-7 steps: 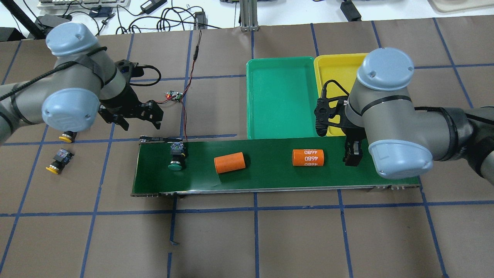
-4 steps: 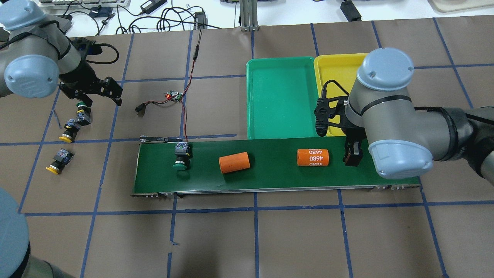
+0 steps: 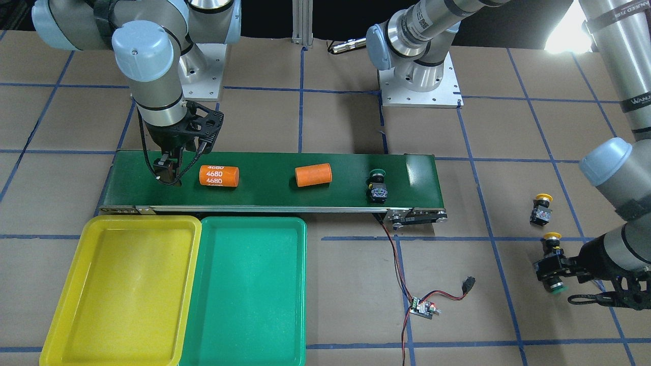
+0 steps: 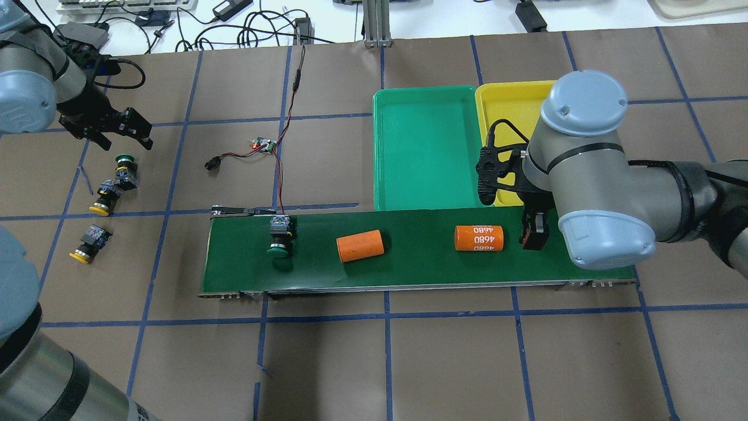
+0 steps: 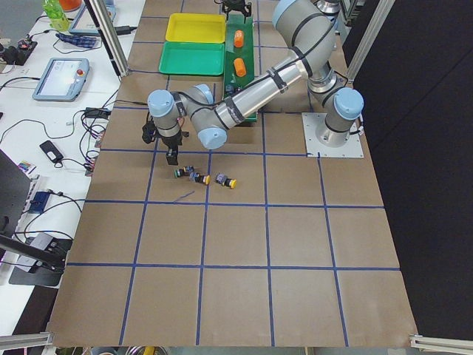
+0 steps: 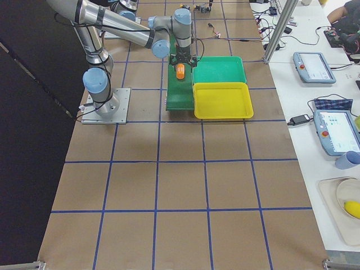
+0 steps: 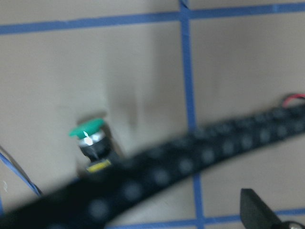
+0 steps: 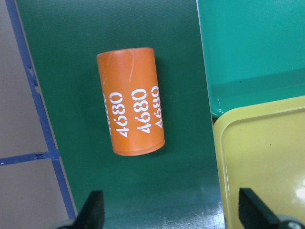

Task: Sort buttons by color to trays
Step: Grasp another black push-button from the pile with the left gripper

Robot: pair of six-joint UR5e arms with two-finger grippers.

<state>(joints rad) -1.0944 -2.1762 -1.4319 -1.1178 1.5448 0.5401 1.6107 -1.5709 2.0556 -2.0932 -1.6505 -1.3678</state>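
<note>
Two green buttons (image 4: pixel 280 238) (image 4: pixel 124 168) and two yellow buttons (image 4: pixel 103 199) (image 4: pixel 89 244) were out, none of them in a tray. I read the worktop (image 4: pixel 374 362) from above, with twelve o'clock pointing away from the robot.

One of the green buttons lay on its side at the nine o'clock end of the conveyor belt (image 4: pixel 409 272), cap toward six. The other sat on the bare worktop, well off toward the belt's ten o'clock. One of the yellow buttons was just beside it at seven o'clock, and the second lay farther toward six.

The green tray (image 4: pixel 423 146) and yellow tray (image 4: pixel 505 102) stood side by side along the belt's twelve o'clock edge, yellow at three o'clock of green.

The left gripper (image 4: pixel 125 140) hovered just at twelve o'clock of the off-belt green button, fingers spread and grasping nothing. The right gripper (image 4: pixel 533 234) hung over the belt's three o'clock end, released and wide apart. It was just at three o'clock of an orange cylinder marked 4680 (image 4: pixel 479 238). A plain orange cylinder (image 4: pixel 360 245) lay mid-belt, between that one and the belt's green button.
</note>
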